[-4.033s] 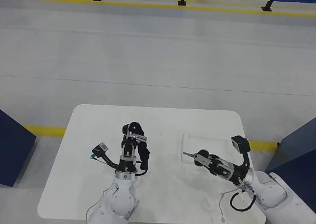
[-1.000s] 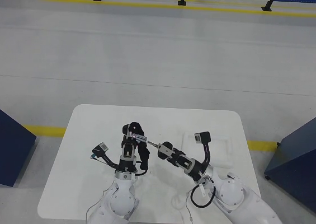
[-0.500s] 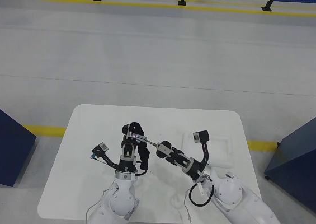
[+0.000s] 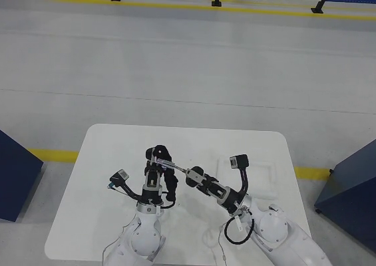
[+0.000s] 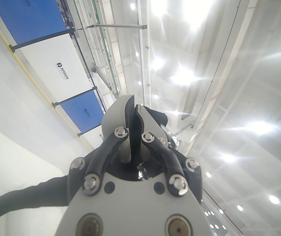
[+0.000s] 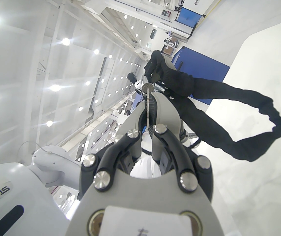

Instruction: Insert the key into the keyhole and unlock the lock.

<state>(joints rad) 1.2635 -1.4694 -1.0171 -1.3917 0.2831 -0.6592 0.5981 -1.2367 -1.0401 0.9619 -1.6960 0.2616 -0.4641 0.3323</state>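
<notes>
Tightly, the thin silver key (image 6: 147,94) is pinched by the right gripper (image 6: 149,103). Just past its tips, the key meets the shiny round end of the black-sleeved lock (image 6: 184,84), which is clamped in the left gripper (image 5: 133,106).

Left pincer (image 5: 133,103) stands upright, clamped tight; right pincer (image 6: 150,99), likewise clamped, points at its tip.

Key (image 6: 147,100) blade visible past right-gripper fingers (image 6: 166,110)
</notes>
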